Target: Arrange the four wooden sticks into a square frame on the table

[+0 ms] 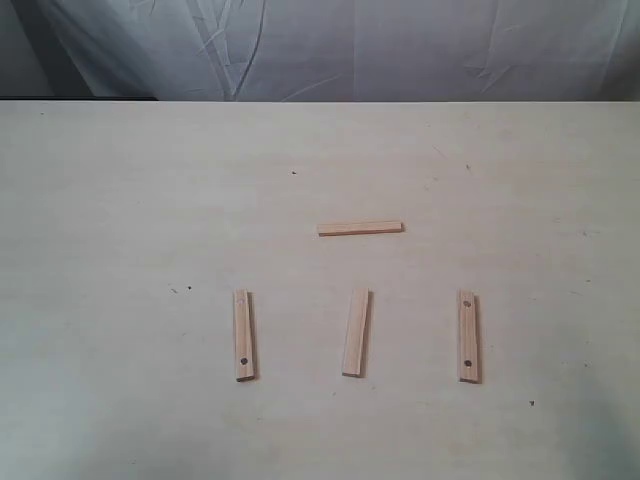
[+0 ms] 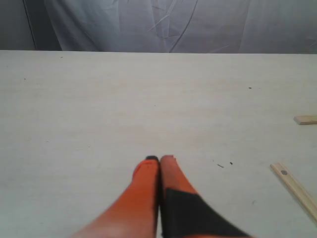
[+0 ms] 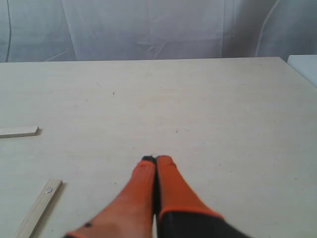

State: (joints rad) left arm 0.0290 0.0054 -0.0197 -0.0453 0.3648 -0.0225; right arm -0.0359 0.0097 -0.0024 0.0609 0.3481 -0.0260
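Four pale wooden sticks lie apart on the cream table (image 1: pixel 120 200); no square frame exists. One stick (image 1: pixel 360 228) lies crosswise near the middle. In front of it, three lie lengthwise in a row: a holed left stick (image 1: pixel 243 335), a plain middle stick (image 1: pixel 356 333) and a holed right stick (image 1: pixel 468 336). Neither gripper shows in the exterior view. My left gripper (image 2: pixel 159 159) is shut and empty over bare table, with the holed stick (image 2: pixel 295 189) and an end of the crosswise stick (image 2: pixel 306 119) off to its side. My right gripper (image 3: pixel 156 159) is shut and empty, with a holed stick (image 3: pixel 38 208) and a stick end (image 3: pixel 19 131) beside it.
A wrinkled white cloth (image 1: pixel 330 45) hangs behind the table's far edge. A few tiny dark specks (image 1: pixel 181 290) dot the surface. The table's right edge (image 3: pixel 297 69) shows in the right wrist view.
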